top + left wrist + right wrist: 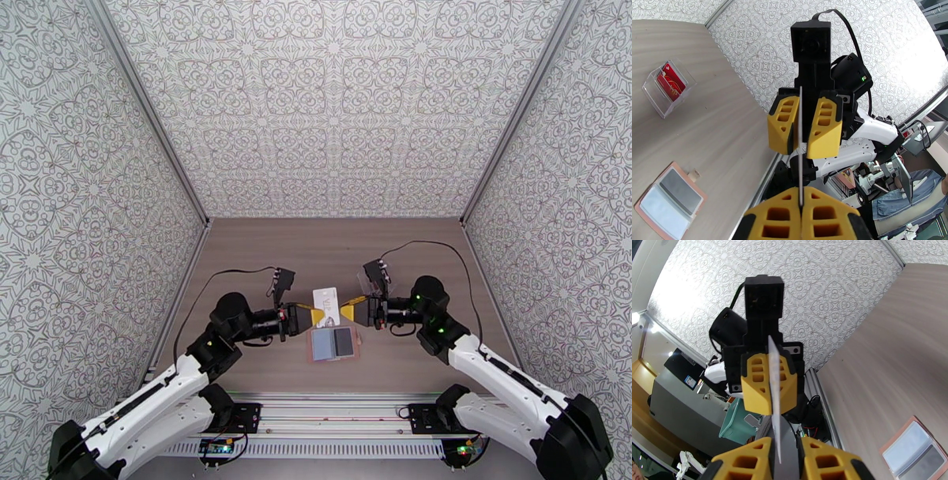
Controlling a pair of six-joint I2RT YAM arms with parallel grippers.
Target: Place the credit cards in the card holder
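Left gripper (pixel 316 316), its yellow padded fingers pressed together, was clamped on one long edge of a thin white rectangular plastic card (pixel 326 304) held off the grey-brown wood-grain worktop (pixel 316 245). From its own wrist camera the left gripper (pixel 801 197) pinched the card (pixel 801 173) edge-on, with no gap between pad and plastic. The right gripper (pixel 353 308) faced it from the other side, fingertips pointing at the left arm's. Its fingers stood slightly apart, and the card's opposite edge ran into the slot between them without being squeezed. In the left wrist view the right gripper (pixel 802 148) showed daylight on both sides of the card. In the right wrist view the right gripper (pixel 784 445) had its pads parted around the card (pixel 776 425), while the left gripper (pixel 771 405) beyond gripped it tightly.

Just below the two grippers, close to the worktop's near edge and about midway between its left and right edges, lay the small pinkish-brown folding card holder (pixel 333 343). It was spread open and flat, with its blue-grey pockets up (pixel 671 195) (pixel 914 449). One pocket looked darker than the other; whether a card sat inside could not be told.

Farther back, right of the middle and just behind the right gripper, a clear plastic case (pixel 669 87) stood on the worktop with a red card (pixel 670 81) upright inside it.
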